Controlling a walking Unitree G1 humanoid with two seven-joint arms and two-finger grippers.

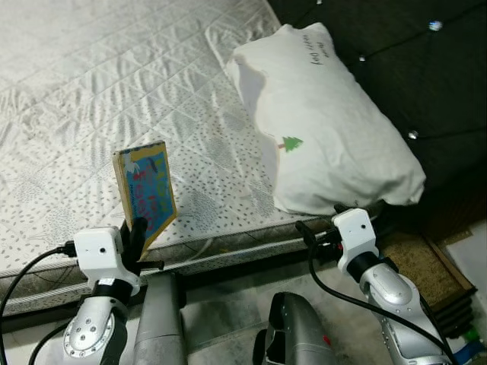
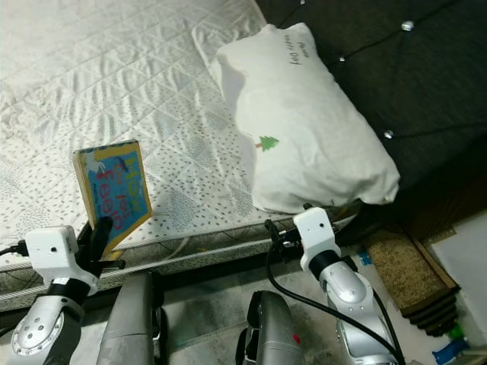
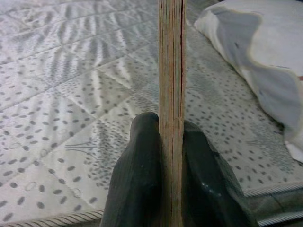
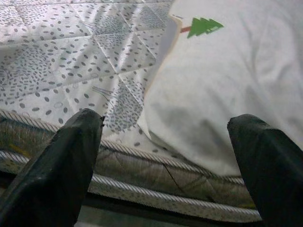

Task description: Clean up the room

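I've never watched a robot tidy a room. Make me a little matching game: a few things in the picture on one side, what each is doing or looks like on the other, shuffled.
Things:
1. book
2. pillow
3. left gripper
4. right gripper

States:
A. open, at the mattress edge, facing the pillow
B. white, with a small green tree print
C. held upright above the mattress edge
D. shut on the book's lower edge

Pairs: 1-C, 2-B, 3-D, 4-A

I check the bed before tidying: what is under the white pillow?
The white pillow with a green tree print lies on the dotted quilted mattress. Anything beneath the pillow is covered.
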